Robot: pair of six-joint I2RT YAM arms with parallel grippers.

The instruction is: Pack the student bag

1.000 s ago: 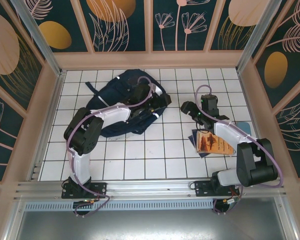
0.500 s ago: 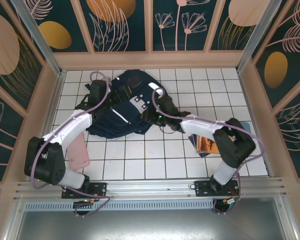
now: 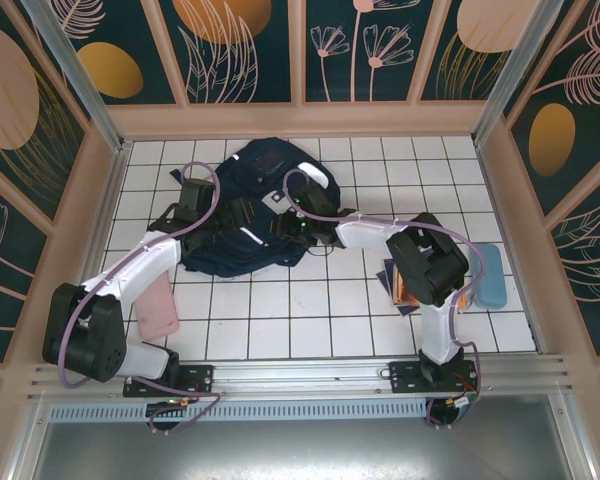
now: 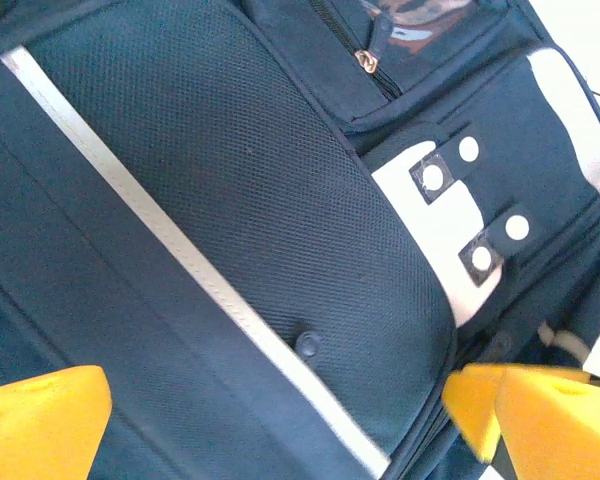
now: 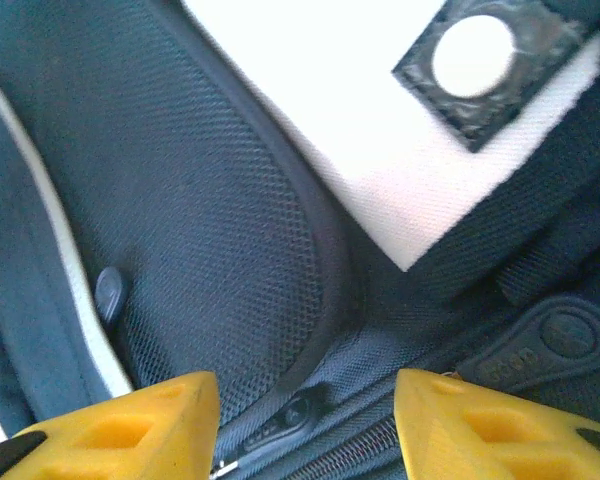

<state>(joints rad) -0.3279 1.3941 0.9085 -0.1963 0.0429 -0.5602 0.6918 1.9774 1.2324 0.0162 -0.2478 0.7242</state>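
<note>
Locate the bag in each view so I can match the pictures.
Top external: bag at far centre-left of the table.
Left wrist: bag close up, stripe running diagonally.
Right wrist: bag close up, dark mesh at centre.
Shared landmark: white patch with round snaps.

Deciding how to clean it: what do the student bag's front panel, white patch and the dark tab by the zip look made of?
On the student bag, front panel: navy synthetic mesh fabric, matte; fine grid weave. White patch: smooth woven cloth, perhaps canvas; faint weave texture. Dark tab: likely moulded rubber or soft plastic; raised embossed oval, dull sheen.
</note>
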